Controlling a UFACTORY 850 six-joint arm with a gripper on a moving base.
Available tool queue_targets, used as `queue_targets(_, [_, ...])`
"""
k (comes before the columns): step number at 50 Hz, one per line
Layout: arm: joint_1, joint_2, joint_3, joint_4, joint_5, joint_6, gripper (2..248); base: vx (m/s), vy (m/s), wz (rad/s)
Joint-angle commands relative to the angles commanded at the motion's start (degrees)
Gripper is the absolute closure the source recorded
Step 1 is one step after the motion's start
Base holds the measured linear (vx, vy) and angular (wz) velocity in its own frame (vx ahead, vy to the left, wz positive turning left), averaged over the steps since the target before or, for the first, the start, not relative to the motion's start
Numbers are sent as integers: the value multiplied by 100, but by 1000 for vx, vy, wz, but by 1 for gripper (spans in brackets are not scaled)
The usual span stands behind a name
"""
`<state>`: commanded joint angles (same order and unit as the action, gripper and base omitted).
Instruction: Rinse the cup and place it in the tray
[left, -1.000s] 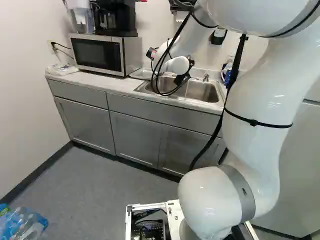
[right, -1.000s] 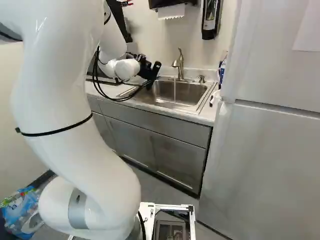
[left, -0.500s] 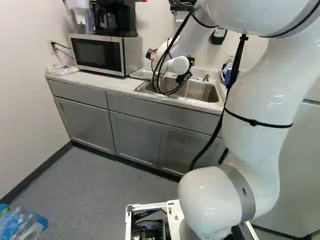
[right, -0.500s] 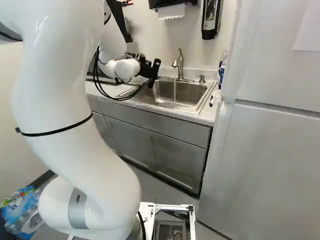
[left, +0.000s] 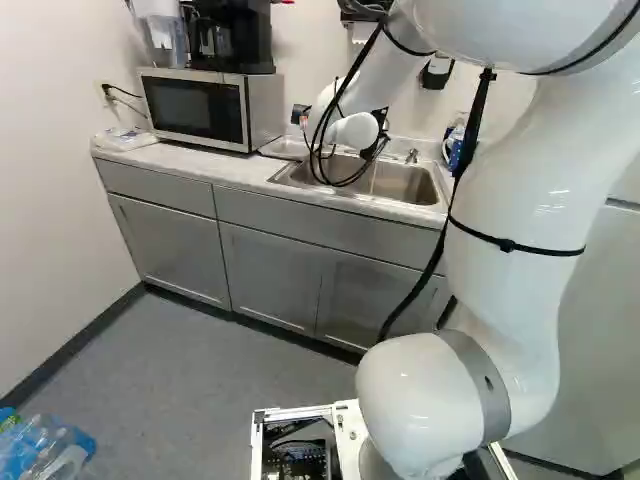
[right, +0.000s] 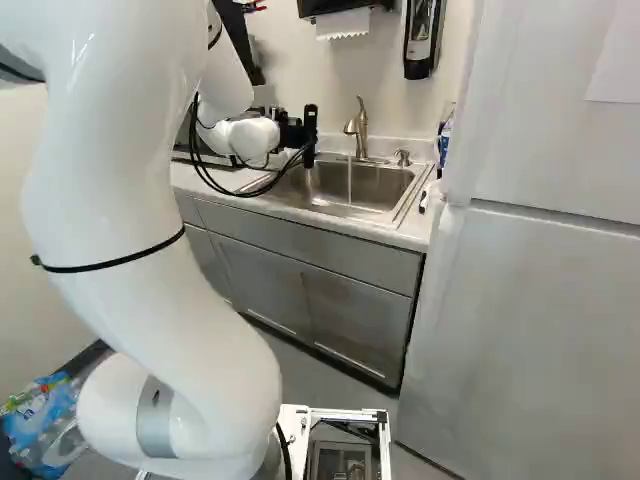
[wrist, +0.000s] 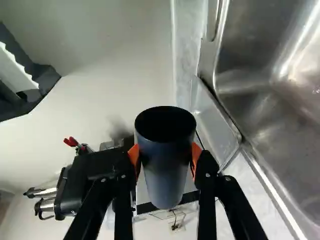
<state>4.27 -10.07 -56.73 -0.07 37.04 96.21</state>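
Gripping the cup (wrist: 165, 182) from two opposite sides, the orange pads (wrist: 196, 154) of the gripper (wrist: 165, 156) bear on its round wall below the mouth; the cup is held near the microwave-side edge of the sink (right: 375, 188) and appears tipped well over from upright. Expected handling: light, stiff, smooth; slippery when wet; fragility cannot be judged. Maintain the hold at mid-wall, pads opposed and mouth unobstructed; a loose grip could permit rotation, so moderate pressure is advised.

The tap (right: 360, 130) stands at the wall-side edge of the sink; water (right: 349, 180) runs from it into the sink; the next move calls for tipping the cup further over and taking it toward the tray, away from this stream.

The tray (wrist: 215, 125) lies on the counter (left: 180, 158) beside the microwave-side edge of the sink; the microwave (left: 195, 105) limits clearance beyond it; the coffee maker (left: 228, 40) stands on the microwave; looped cables (right: 238, 198) on the arm (right: 140, 250) could catch the sink's front edge.
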Motion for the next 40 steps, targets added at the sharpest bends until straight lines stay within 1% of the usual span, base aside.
queue_targets(40, [0, 0, 0, 0, 0, -2390, 131, 0, 0, 0])
